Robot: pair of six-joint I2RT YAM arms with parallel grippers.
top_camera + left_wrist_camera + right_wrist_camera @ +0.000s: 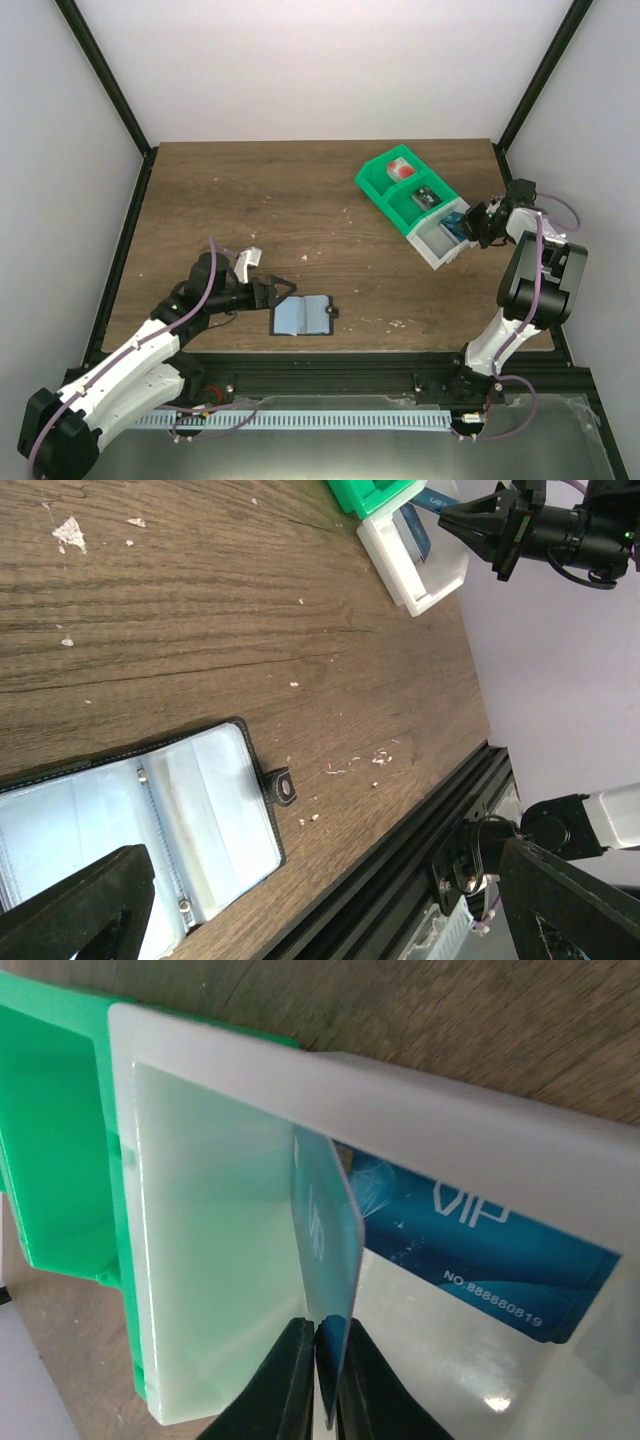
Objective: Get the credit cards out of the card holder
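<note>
Holding credit card in white bin compartment w/ right gripper pinched on its edge, 2nd card alongside. Hovering left gripper wide open, empty, over card holder on table; right one needing release next.

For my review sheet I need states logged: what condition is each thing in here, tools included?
card holder: open flat on the table, no card showing.
held credit card: on edge in the bin's white compartment, pinched by the right tool.
second credit card: loose in the same compartment.
left tool: open, above the card holder's edge.
right tool: shut on the held credit card.
</note>
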